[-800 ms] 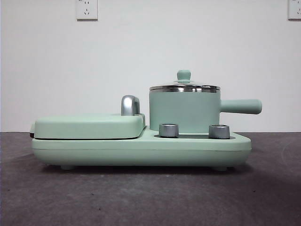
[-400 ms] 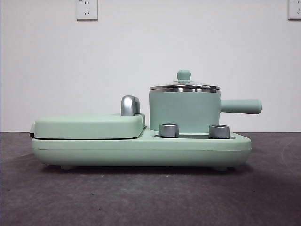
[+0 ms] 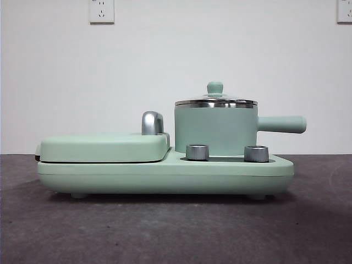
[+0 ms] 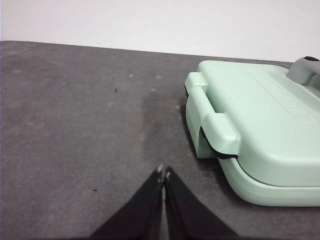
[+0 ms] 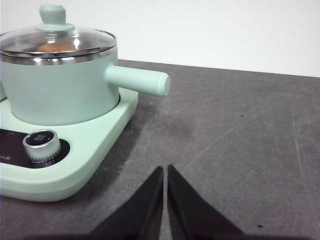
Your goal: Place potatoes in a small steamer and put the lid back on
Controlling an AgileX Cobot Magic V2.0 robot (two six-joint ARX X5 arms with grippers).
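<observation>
Glass lid (image 5: 56,37) sits on the small steamer (image 5: 60,85), seemingly over the potato (image 5: 56,47); right gripper (image 5: 165,172) and left gripper (image 4: 163,172) rest pressed together, well apart.

A plain white wall (image 3: 176,60) runs the full width behind a dark grey worktop (image 3: 165,231), its matte surface faintly scuffed and marked with pale streaks. Two white electrical sockets sit high on the wall, one socket (image 3: 102,11) toward the left of the front view and a second socket (image 3: 344,11) cut off at the right edge. Light falls evenly and softly, leaving only a faint shadow on the worktop. In the wrist views, a few small dark specks (image 4: 116,90) dot the grey surface, and the wall meets it in a straight, clean line.
</observation>
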